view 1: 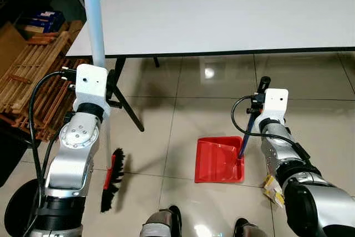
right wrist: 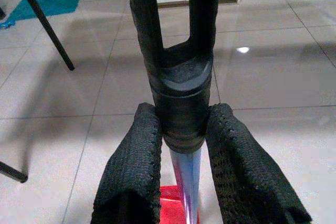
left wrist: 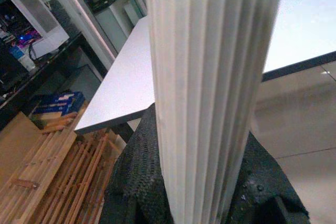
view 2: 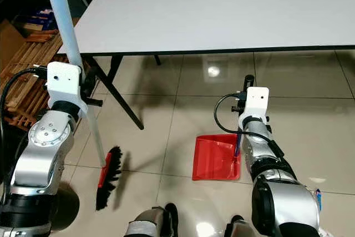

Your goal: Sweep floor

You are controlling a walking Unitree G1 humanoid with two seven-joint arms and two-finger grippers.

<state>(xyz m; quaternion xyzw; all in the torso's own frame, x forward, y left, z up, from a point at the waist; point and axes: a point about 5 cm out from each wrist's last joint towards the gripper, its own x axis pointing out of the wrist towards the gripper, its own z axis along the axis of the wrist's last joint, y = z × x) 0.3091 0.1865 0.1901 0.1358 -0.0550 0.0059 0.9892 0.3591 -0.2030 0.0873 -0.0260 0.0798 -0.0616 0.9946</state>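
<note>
A broom with a pale blue-white handle (view 1: pixel 93 20) runs down to a red and black brush head (view 1: pixel 112 178) resting on the tiled floor at my left. My left gripper (view 1: pixel 109 84) is shut on the broom handle (left wrist: pixel 210 93); its black fingers (left wrist: pixel 136 182) press on both sides. A red dustpan (view 1: pixel 219 160) lies flat on the floor right of centre, with a dark blue upright handle (view 1: pixel 246 134). My right gripper (view 1: pixel 260 90) is shut on the black grip end of the dustpan handle (right wrist: pixel 181 98), with the fingers (right wrist: pixel 131 166) on both sides.
A white table (view 1: pixel 233 9) on black legs (view 1: pixel 127 109) spans the far side, its edge close above both grippers. Wooden slatted racks (view 1: pixel 33 76) are stacked at the left. My feet (view 1: pixel 166 223) show at the bottom. A yellow and white scrap (view 1: pixel 273 188) lies near my right arm.
</note>
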